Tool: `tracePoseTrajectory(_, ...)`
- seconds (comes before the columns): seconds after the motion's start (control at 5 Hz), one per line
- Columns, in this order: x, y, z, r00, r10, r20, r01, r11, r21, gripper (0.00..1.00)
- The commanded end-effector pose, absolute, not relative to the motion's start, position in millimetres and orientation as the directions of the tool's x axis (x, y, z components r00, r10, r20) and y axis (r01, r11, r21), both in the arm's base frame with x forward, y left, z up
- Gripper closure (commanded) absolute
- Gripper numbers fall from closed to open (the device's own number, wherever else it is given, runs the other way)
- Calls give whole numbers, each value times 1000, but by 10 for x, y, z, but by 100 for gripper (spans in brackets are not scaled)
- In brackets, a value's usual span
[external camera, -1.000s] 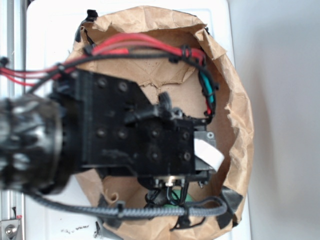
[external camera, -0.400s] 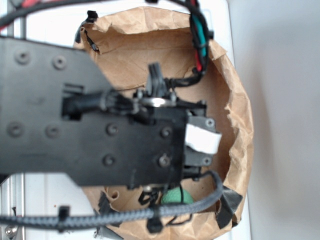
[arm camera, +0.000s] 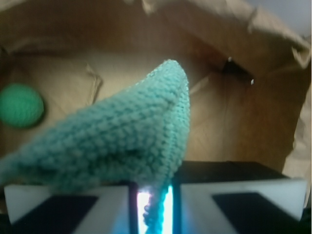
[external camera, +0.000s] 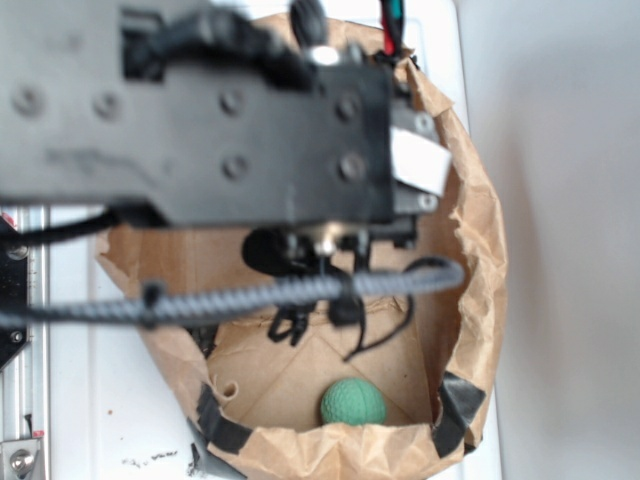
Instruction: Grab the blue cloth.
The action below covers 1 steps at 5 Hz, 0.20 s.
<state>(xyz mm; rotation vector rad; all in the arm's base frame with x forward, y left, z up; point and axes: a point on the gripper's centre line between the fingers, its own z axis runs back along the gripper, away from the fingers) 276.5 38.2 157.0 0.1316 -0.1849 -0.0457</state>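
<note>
In the wrist view the blue cloth [arm camera: 126, 141], pale blue-green and fuzzy, hangs off my gripper [arm camera: 152, 207], which is shut on a pinched fold of it between the two white pads. The cloth spreads up and to the left, lifted above the brown paper floor. In the exterior view the black arm [external camera: 200, 120] covers the upper part of the paper bag, and the cloth is hidden beneath it. A dark-green ball [external camera: 353, 403] lies on the bag floor near the front; the green ball [arm camera: 19, 105] shows at far left in the wrist view.
The crumpled brown paper bag wall [external camera: 480, 260] rings the work area, with black tape [external camera: 458, 405] at its front corners. A braided grey cable [external camera: 300, 290] crosses the bag. White surface [external camera: 560, 240] lies to the right.
The arm has risen toward the camera and shifted to the back of the bag. The green ball, half hidden before, now lies fully in view.
</note>
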Motion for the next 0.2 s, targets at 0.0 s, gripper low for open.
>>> tracePoseTrajectory(0.0, 2634, 352, 1935, 949, -96, 300, 62, 991, 120, 100)
